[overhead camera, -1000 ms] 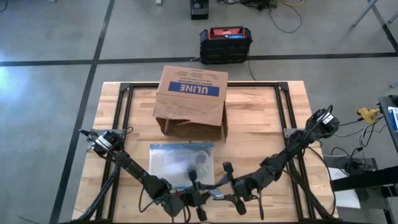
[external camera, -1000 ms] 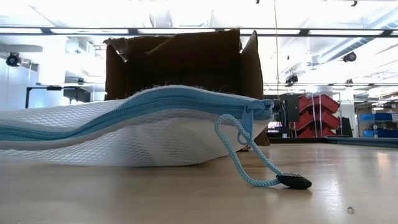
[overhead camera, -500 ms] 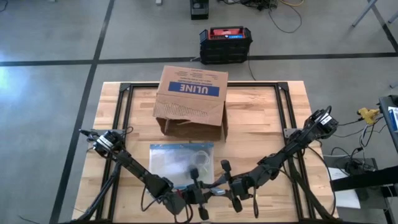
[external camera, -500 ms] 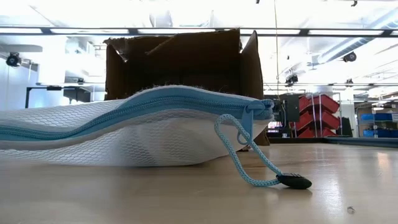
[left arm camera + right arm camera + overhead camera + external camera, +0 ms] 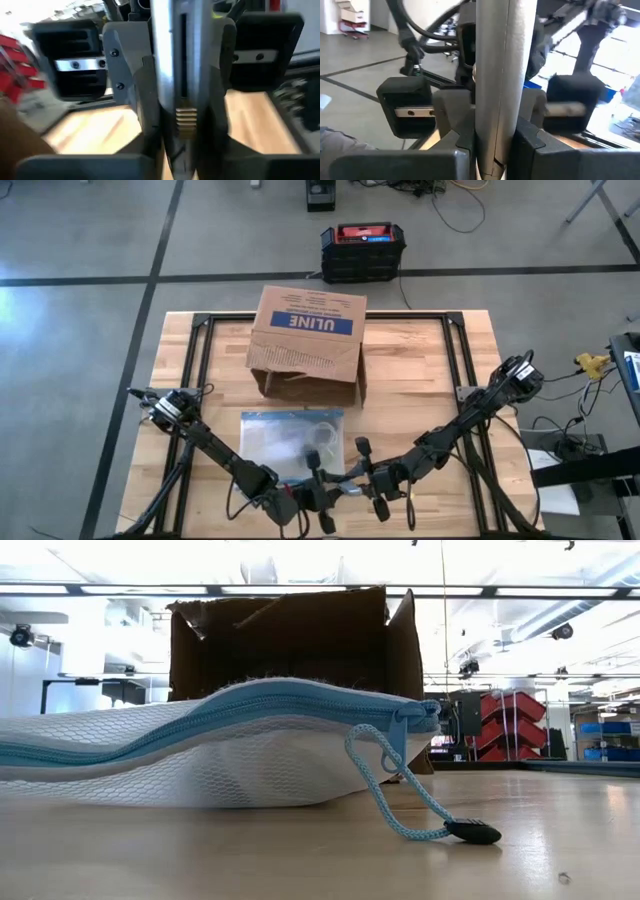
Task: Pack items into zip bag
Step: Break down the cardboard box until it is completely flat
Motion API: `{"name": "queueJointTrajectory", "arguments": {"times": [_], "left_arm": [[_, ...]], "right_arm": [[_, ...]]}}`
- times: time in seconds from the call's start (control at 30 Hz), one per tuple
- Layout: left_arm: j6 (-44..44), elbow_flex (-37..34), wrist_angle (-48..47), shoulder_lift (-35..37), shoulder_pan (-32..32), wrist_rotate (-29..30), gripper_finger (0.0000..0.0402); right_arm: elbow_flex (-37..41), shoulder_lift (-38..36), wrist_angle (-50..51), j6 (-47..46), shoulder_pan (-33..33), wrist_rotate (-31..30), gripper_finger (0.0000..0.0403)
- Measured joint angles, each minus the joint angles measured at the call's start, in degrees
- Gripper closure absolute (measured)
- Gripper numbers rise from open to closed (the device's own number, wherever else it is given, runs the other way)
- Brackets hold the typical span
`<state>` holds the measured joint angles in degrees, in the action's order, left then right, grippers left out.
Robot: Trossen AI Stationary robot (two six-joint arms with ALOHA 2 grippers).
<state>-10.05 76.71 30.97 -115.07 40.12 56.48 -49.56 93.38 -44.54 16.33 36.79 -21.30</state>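
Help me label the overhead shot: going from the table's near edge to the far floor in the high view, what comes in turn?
The two dark grippers, left and right, at the near edge → flat clear zip bag → brown ULINE cardboard box → black-and-red case on the floor.

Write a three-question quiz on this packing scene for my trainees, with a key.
1. True or false: the zip bag lies inside the ULINE cardboard box.
2. In the low view, the dark tab on the bag's blue zip cord rests: A) on the table; B) on top of the bag; C) in the box.
3. Short answer: on which side of the bag are the left gripper and right gripper?

Key
1. False: it lies flat on the table beside the box.
2. A.
3. The side away from the box.
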Motion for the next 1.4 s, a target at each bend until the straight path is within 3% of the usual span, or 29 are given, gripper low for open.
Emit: {"name": "queueJointTrajectory", "arguments": {"times": [0.13, 0.27, 0.4, 0.5, 0.6, 0.77, 1.03, 1.27, 1.4], "left_arm": [[2.8, 0.3, -10.8, 4.8, 2.8, 11.6, 0.0246], [14.8, -0.2, -31.2, 9.4, 4.6, 20.5, 0.0205], [26.6, -0.8, -50.7, 14.0, 3.7, 24.6, 0.0185], [27.7, -2.5, -61.1, 15.8, 2.1, 30.4, 0.0182], [27.4, -3.3, -69.4, 16.8, -0.6, 30.7, 0.0184], [25.9, -4.4, -76.2, 16.8, -8.8, 26.0, 0.0193], [19.1, -5.5, -76.1, 16.9, -22.0, 26.9, 0.0190], [15.7, -5.5, -76.0, 16.9, -25.9, 27.0, 0.0170], [12.8, -5.1, -75.8, 16.9, -27.7, 26.8, 0.0178]], "right_arm": [[0.0, -4.2, 5.1, 2.7, 1.9, -6.4, 0.0347], [0.1, -7.6, 10.8, 2.8, 3.4, -12.2, 0.0347], [0.1, -8.6, 13.8, 1.0, 3.7, -13.2, 0.0347], [0.1, -8.2, 14.6, 0.0, 3.7, -13.3, 0.0347], [0.1, -7.6, 14.8, -1.1, 3.7, -13.4, 0.0347], [0.1, -7.0, 15.7, -2.0, 3.7, -13.3, 0.0347], [0.1, -6.9, 18.8, -4.5, 3.9, -13.4, 0.0347], [0.1, -6.9, 19.8, -5.3, 3.9, -13.4, 0.0347], [0.1, -6.9, 19.8, -5.3, 3.9, -13.4, 0.0347]]}}
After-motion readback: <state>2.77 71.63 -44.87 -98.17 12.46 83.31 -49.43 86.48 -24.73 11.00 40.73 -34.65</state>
